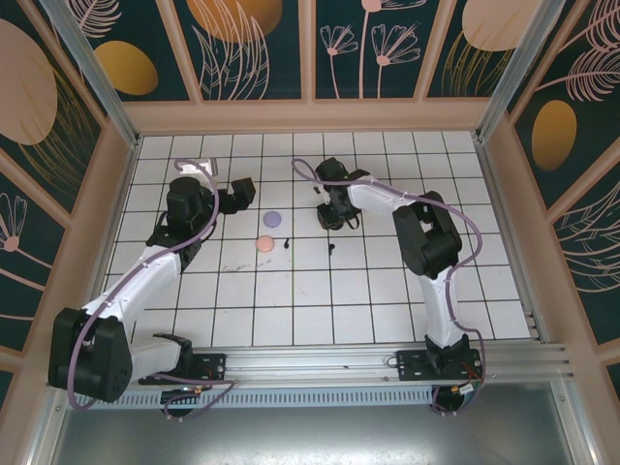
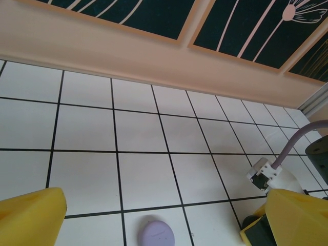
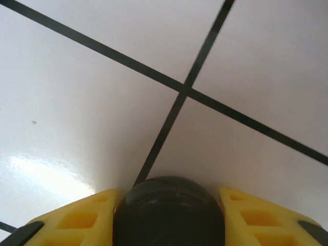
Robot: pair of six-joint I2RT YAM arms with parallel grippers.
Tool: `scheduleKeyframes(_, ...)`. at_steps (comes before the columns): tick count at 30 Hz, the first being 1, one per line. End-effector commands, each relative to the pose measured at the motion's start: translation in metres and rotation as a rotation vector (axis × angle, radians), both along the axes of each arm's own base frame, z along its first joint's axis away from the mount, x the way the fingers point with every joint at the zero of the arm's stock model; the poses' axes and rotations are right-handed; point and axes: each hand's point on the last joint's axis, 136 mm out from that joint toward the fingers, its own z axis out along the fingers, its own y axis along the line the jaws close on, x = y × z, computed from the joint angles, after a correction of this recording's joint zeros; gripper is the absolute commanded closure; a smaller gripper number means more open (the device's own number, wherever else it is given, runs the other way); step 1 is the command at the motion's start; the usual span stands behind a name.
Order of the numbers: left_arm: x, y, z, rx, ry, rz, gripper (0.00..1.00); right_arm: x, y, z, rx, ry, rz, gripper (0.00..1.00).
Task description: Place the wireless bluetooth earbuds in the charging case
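Observation:
A black rounded charging case (image 3: pixel 169 212) sits on the white tiles between the yellow fingers (image 3: pixel 72 220) of my right gripper (image 3: pixel 169 225), which press against both of its sides. From above, the right gripper (image 1: pixel 329 219) points down at the floor near the middle back. Two tiny black earbuds (image 1: pixel 289 242) (image 1: pixel 332 248) lie on the tiles just in front of it. My left gripper (image 1: pixel 242 194) is wide open, high over the tiles, with a purple round case (image 2: pixel 156 234) between and ahead of its fingers (image 2: pixel 31 218), untouched.
A pink round case (image 1: pixel 264 244) lies in front of the purple case (image 1: pixel 272 219). A small white-and-silver part of my left arm's wrist shows at the back left. The wooden back wall (image 2: pixel 154 61) bounds the tiled floor; the right arm's cable connector (image 2: pixel 264 174) shows in the left wrist view.

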Motion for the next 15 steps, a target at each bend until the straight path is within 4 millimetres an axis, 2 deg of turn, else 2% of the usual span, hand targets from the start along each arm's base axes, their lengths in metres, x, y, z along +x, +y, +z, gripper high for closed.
scheduleKeyframes(1, 0.005, -0.005, 0.016, -0.051, -0.044, -0.018, 0.01, -0.011, -0.015, 0.003, -0.006, 0.028, -0.112, 0.65)
scheduleKeyframes(7, -0.001, -0.018, 0.014, -0.128, -0.047, -0.083, 0.01, -0.005, -0.021, 0.03, 0.098, -0.01, -0.31, 0.64)
scheduleKeyframes(8, -0.002, -0.021, 0.012, -0.156, -0.041, -0.097, 0.01, -0.006, -0.019, 0.034, 0.126, -0.008, -0.343, 0.64)
scheduleKeyframes(10, -0.004, -0.028, 0.007, -0.213, -0.029, -0.132, 0.01, 0.0, -0.032, 0.041, 0.191, 0.001, -0.456, 0.64)
scheduleKeyframes(15, -0.013, -0.048, -0.009, -0.35, -0.013, -0.201, 0.01, 0.003, -0.034, 0.056, 0.41, 0.059, -0.626, 0.64)
